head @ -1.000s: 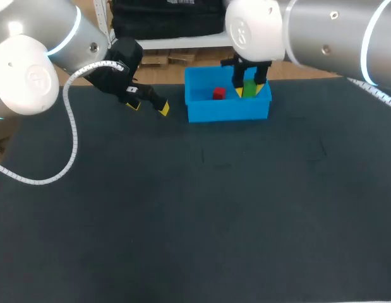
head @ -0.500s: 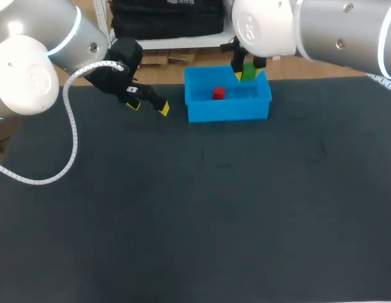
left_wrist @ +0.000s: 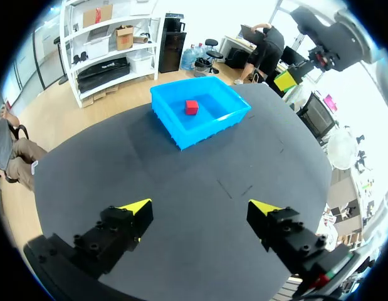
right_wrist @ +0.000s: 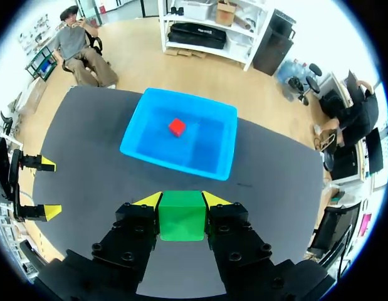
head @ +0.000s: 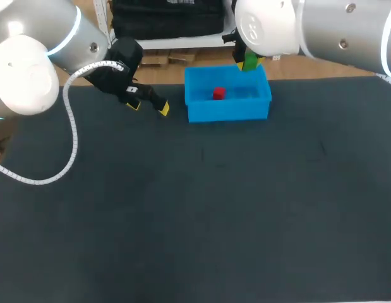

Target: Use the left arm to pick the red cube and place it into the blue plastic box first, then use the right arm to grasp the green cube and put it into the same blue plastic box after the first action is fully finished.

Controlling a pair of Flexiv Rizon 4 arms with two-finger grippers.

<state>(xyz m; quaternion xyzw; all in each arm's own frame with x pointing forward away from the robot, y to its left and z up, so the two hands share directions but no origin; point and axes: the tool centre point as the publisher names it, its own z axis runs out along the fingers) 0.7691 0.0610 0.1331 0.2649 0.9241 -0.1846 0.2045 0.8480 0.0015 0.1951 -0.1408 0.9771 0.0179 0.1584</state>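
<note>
**A:** Right hand status?
**B:** My right gripper [right_wrist: 182, 199] is clamped on the green cube [right_wrist: 181, 216], one finger on each side. It's held up above the blue plastic box [right_wrist: 136, 149], near its far wall.
**A:** Left?
**B:** My left gripper [left_wrist: 200, 210] has its fingers spread wide with nothing between them. It's high over the table [head: 195, 208], beside the box on my left.
**A:** Red cube?
**B:** The red cube [right_wrist: 177, 126] is lying inside the box.
</note>
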